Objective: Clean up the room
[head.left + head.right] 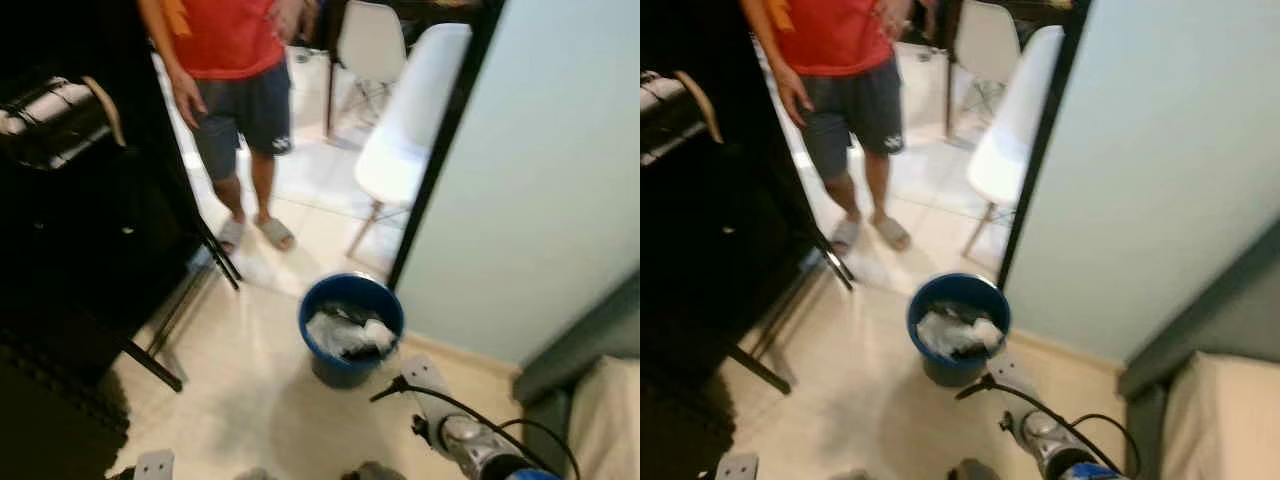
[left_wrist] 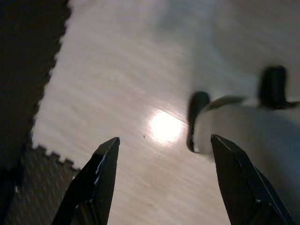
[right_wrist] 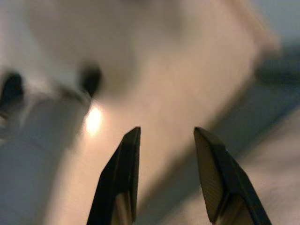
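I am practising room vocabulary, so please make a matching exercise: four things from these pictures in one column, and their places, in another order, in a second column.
Things:
1. round blue plastic bucket
2. person in red shirt
3. white moulded chair
4. black interlocking floor mat

Places:
A. beyond the doorway
B. on the pale floor before the robot
C. by the dark furniture at the robot's left
D. standing near the doorway, behind the bucket

Pairs: 1-B, 2-D, 3-A, 4-C
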